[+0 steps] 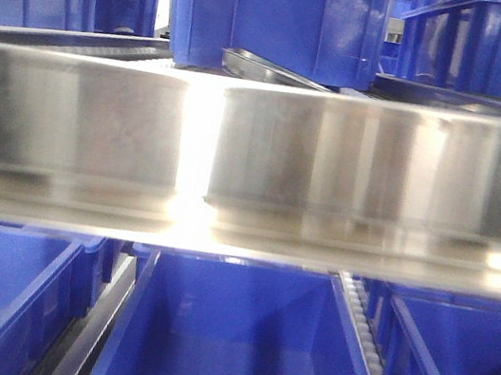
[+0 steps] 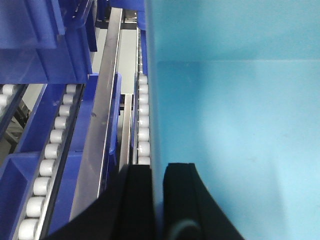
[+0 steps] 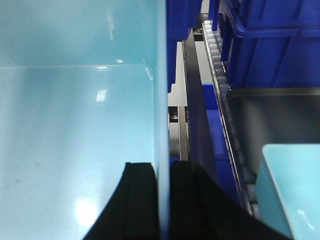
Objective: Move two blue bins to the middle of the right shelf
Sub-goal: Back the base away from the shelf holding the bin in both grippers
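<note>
2 cyan bins (image 3: 75, 130) (image 3: 292, 190) show at right wrist, 1 at left.

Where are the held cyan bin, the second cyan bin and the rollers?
held cyan bin (image 3: 75, 130), right wrist view, inner surface.
second cyan bin (image 3: 292, 192), right wrist view, visible face.
rollers (image 3: 215, 52), right wrist view, a row.

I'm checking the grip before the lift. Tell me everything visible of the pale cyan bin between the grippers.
The pale cyan bin is smooth, glossy plastic by its look, open-topped, with plain walls, a flat floor catching glare, and nothing visible inside. The left gripper clamps its left wall, the right gripper its right wall, one finger inside and one outside each. Beside it run white rollers and dark blue bins.
</note>
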Robot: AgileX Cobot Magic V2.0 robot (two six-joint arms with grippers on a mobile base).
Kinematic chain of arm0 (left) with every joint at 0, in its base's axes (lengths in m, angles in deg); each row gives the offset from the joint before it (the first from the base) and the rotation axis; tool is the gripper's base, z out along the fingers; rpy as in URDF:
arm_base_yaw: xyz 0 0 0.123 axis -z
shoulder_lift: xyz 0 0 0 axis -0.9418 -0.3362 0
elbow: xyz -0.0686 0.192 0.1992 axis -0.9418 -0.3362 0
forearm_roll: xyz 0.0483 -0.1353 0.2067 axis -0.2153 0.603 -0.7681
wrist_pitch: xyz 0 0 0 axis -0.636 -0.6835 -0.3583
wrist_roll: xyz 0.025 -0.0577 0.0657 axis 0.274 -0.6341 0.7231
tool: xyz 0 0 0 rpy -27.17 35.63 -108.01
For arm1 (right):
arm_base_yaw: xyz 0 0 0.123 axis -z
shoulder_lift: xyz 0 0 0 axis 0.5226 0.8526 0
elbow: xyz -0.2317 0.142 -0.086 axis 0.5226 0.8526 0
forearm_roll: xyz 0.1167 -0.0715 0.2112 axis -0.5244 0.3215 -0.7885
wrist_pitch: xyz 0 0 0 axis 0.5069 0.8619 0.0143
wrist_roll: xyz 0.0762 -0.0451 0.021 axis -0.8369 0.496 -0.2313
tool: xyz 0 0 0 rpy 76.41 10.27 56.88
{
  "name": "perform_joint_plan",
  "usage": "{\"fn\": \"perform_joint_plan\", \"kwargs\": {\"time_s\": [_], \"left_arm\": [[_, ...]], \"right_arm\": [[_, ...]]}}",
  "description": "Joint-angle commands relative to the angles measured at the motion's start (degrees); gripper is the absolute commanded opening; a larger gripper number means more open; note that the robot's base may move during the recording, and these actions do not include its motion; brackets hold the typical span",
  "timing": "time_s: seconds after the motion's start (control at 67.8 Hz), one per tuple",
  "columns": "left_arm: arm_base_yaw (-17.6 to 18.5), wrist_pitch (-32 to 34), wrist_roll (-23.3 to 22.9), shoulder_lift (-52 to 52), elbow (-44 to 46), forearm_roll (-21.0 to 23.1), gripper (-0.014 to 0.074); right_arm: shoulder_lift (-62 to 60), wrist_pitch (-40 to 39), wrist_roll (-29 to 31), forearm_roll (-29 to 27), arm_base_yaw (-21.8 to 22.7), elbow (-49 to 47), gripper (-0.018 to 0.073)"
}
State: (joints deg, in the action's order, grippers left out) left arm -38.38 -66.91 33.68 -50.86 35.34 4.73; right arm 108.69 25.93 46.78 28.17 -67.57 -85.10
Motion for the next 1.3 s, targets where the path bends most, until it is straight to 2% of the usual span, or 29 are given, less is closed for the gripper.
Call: {"fn": "perform_joint_plan", "kwargs": {"time_s": [0.0, 1.283], "left_arm": [[0.42, 1.55, -0.22, 1.26, 0.77, -1.02, -0.0111], [0.42, 1.55, -0.22, 1.26, 0.77, -1.30, -0.0111]], "right_arm": [[-0.65, -2.14, 0.32, 3.01, 0.09, -0.62, -0.0162], [-0.65, -2.14, 0.32, 3.01, 0.09, -0.62, -0.0162]]}}
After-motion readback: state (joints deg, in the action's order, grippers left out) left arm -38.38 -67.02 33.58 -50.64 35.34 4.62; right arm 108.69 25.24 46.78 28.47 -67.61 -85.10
